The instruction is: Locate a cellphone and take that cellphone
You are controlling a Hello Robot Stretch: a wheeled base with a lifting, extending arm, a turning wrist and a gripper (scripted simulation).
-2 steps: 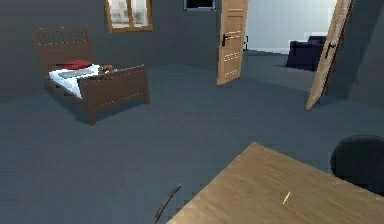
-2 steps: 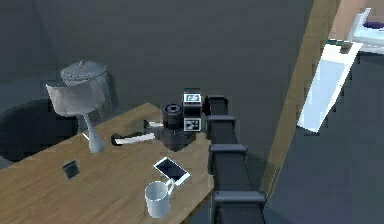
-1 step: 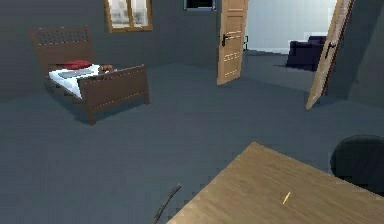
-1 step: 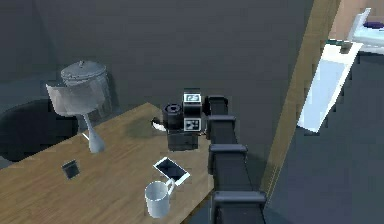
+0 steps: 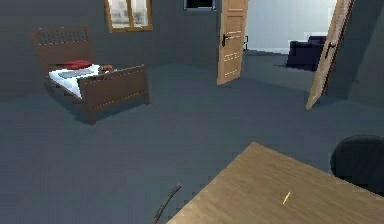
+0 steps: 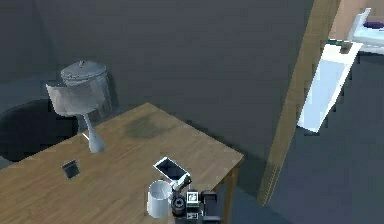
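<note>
A flat white cellphone point(image 6: 171, 169) with a dark edge lies on the wooden table point(image 6: 120, 150), in the arm side view. Just below it, at the picture's bottom edge, is the gripper point(image 6: 183, 199), its dark body next to the small white marked squares. A white mug point(image 6: 158, 199) stands right beside the gripper on its left. The phone and mug rest on the table by the gripper's end, so I cannot tell whether it holds anything. A small dark square thing point(image 6: 71, 169) lies further left on the table.
A grey-shaded lamp point(image 6: 80, 95) stands on the table, with a dark round chair point(image 6: 20, 130) behind it. In the forward view the table's corner point(image 5: 250, 190) carries a small yellow stick point(image 5: 286, 198). A wooden bed point(image 5: 95, 80) and open doors point(image 5: 232, 40) stand across bare floor.
</note>
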